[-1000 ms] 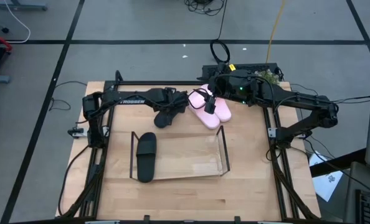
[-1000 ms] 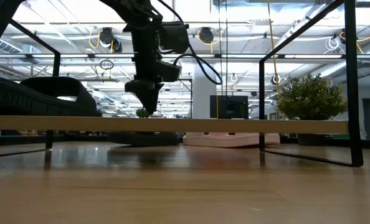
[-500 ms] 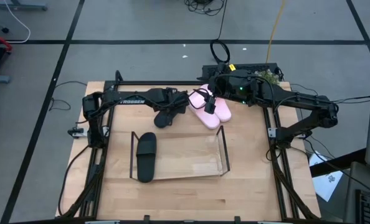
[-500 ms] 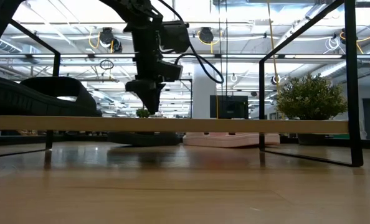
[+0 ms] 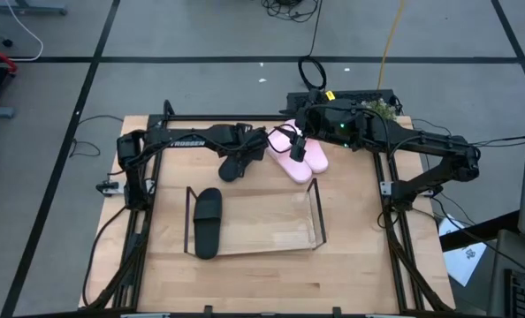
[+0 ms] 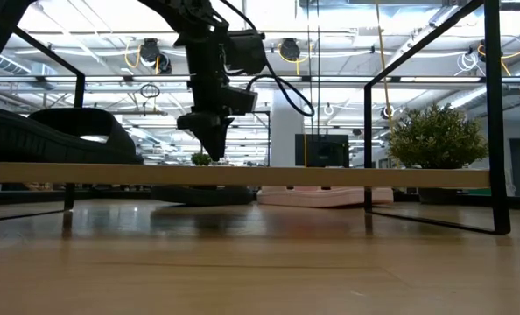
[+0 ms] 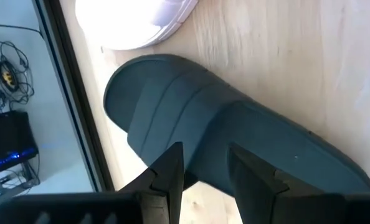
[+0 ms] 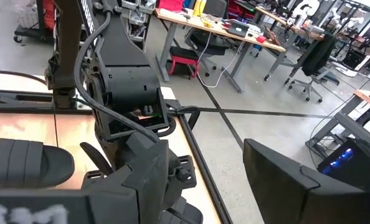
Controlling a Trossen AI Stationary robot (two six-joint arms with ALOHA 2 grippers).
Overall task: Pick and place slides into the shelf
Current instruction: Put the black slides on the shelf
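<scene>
On the wooden table (image 5: 351,256), the left gripper (image 7: 203,171) has its jaws apart over the loose black slide (image 7: 235,155), behind the shelf (image 5: 254,238); a shallow edge grip could slip.

Light falls evenly from overhead, so my arms throw only soft, faint shadows on the counter (image 5: 351,256). Looking level across it, I see bright ceiling lights (image 6: 282,50) glaring behind my dark arm. Just ahead of my left hand (image 7: 203,180), a pink slide (image 7: 132,22) is washed out white, and my fingers are blurred.
</scene>
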